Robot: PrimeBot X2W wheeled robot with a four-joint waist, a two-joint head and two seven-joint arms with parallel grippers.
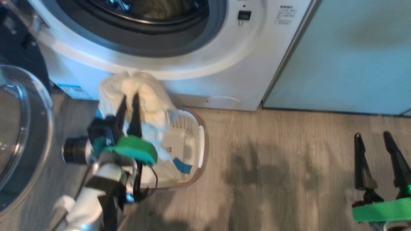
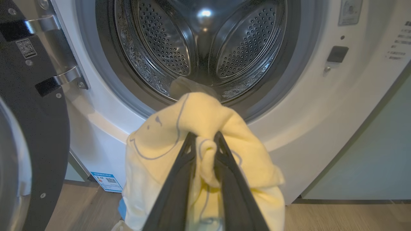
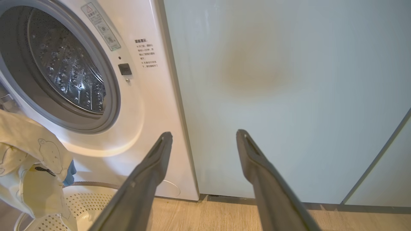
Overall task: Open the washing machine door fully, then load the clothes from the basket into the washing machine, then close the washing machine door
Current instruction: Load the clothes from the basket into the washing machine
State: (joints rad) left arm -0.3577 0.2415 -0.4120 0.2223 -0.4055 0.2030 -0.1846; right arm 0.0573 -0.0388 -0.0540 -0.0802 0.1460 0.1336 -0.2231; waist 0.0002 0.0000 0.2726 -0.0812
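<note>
Showing the loading step under way, with the door already open. The left hand (image 2: 205,134) is clenched on a pale yellow garment (image 2: 167,128). The cloth is bunched between its two dark fingers and draped over them, and a line-drawn print marks the fabric. The right hand (image 1: 372,134) is released, fingers well apart and holding nothing, above the bare wooden floor (image 1: 273,166).

Below the lifted garment, the basket (image 1: 201,141) sits on the floor just before the washing machine (image 1: 224,73). More of the clothes (image 1: 168,171), pale cloth with a blue patch, lies in it. Whether any of this is the hanging tail of the held garment cannot be told.

Beyond, the held cloth hangs before the machine's white front, under the lower lip of the grey-rimmed drum mouth (image 2: 305,64), with the steel drum (image 2: 247,48) behind. The washing machine door (image 2: 41,134) stands swung open at the left, hinges showing.

The next move probably calls for raising the garment above the grey lip and carrying it forward. It should be let go deep enough that no tail drapes over the rim.

The mouth is wide and unobstructed. The door lies close beside the left arm, leaving little room leftward. The machine's right edge meets a pale green cabinet (image 1: 346,54). Open floor separates the basket from the right hand.
</note>
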